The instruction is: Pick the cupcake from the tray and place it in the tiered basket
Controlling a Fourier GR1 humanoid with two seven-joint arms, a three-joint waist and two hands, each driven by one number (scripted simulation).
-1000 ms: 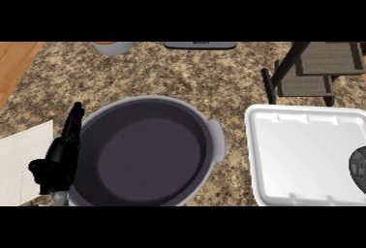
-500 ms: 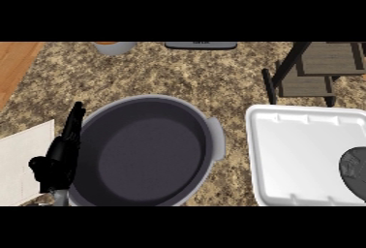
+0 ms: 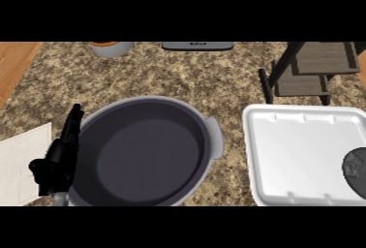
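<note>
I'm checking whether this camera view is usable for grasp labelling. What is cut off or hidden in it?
In the head view, the white tray runs off the right and lower edges; the dark right hand is cropped at the right edge, its fingers unreadable, and no cupcake shows; the tiered basket is clipped at the top; the left hand overlaps the big grey pot's rim.

The white tray lies flat on the bench at the right. The dark-framed tiered basket, with grey-brown shelves, stands just beyond its far edge.
</note>
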